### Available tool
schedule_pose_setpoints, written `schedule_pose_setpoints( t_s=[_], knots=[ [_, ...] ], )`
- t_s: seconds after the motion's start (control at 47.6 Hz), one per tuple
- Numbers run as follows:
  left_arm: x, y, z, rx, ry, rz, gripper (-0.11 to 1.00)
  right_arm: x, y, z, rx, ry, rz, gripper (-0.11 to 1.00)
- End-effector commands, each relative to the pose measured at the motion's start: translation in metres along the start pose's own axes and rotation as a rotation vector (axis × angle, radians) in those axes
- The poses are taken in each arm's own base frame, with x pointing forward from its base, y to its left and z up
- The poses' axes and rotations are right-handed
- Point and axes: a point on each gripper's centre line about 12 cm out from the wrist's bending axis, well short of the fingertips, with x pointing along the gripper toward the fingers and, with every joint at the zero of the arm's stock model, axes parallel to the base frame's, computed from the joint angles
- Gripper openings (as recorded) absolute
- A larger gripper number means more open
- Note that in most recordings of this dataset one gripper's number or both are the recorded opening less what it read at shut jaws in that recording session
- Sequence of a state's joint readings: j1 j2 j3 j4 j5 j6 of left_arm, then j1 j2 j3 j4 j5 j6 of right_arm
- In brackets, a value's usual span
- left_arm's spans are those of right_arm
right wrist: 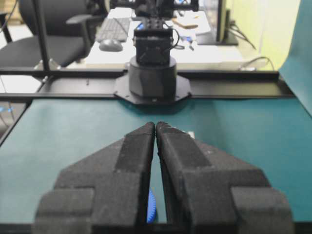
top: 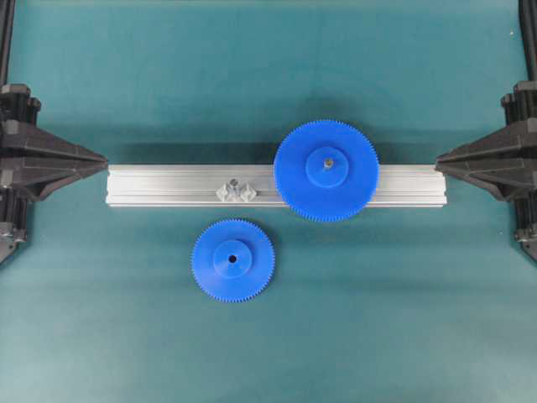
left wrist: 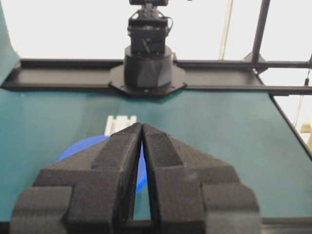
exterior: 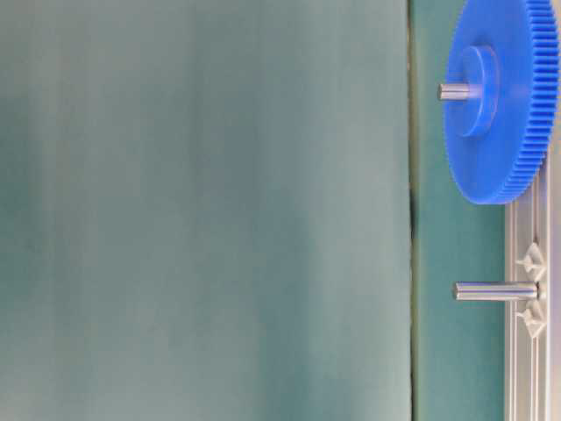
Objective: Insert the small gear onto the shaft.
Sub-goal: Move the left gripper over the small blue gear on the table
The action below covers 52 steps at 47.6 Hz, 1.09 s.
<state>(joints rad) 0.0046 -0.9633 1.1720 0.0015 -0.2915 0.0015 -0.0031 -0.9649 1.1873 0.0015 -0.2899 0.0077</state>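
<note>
Overhead view, from left to right: left gripper has its jaws pressed together, holding nothing. The small gear lies flat on the green mat, just below the rail. The shaft stands bare on it. The larger gear follows. Right gripper is also closed, empty.

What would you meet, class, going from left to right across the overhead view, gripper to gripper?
Left gripper → small gear → shaft → large gear → right gripper. The rail spans most of the width, so it is left out.
</note>
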Motion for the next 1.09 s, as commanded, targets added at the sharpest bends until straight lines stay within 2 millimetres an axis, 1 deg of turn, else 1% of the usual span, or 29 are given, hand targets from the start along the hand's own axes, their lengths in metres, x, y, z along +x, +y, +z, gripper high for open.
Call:
schedule_pose_setpoints(
  t_s=[0.0, 0.021, 0.063, 0.084, 0.189, 0.315, 0.357, 0.546, 0.714, 0.84, 1.071],
  knots=[
    [0.002, -0.004, -0.014, -0.031, 0.043, -0.021, 0.1, 0.001, 0.001, 0.002, 0.002, -0.012, 0.004, 0.16],
    [0.002, -0.004, -0.016, -0.04, 0.049, -0.022, 0.1, -0.001, 0.001, -0.001, 0.008, -0.009, 0.003, 0.16],
    [0.003, -0.005, -0.019, -0.057, 0.061, -0.026, 0.11, -0.003, 0.0, -0.004, 0.02, -0.001, 0.001, 0.21],
    [0.003, -0.005, -0.019, -0.063, 0.062, -0.026, 0.1, -0.004, 0.001, -0.005, 0.027, 0.0, 0.001, 0.21],
    [0.003, -0.006, -0.019, -0.08, 0.062, -0.028, 0.04, -0.009, 0.0, -0.004, 0.062, -0.008, -0.001, 0.09],
    [0.005, -0.006, -0.019, -0.082, 0.069, -0.028, 0.03, -0.013, 0.0, -0.006, 0.082, 0.031, -0.003, 0.03],
    [0.005, -0.006, -0.019, -0.083, 0.076, -0.027, 0.03, -0.014, 0.0, -0.011, 0.085, 0.074, -0.005, 0.03],
    [0.012, -0.008, -0.017, -0.081, 0.144, -0.033, 0.03, -0.013, -0.001, -0.016, 0.104, 0.177, -0.015, 0.03],
    [0.017, -0.012, -0.023, -0.08, 0.227, -0.047, 0.03, -0.012, -0.002, -0.026, 0.129, 0.249, -0.03, 0.03],
    [0.022, -0.016, -0.025, -0.078, 0.251, -0.064, 0.03, -0.011, -0.003, -0.031, 0.141, 0.278, -0.035, 0.03],
    [0.036, -0.02, -0.035, -0.075, 0.339, -0.069, 0.03, -0.009, -0.004, -0.037, 0.207, 0.312, -0.054, 0.03]
  ],
)
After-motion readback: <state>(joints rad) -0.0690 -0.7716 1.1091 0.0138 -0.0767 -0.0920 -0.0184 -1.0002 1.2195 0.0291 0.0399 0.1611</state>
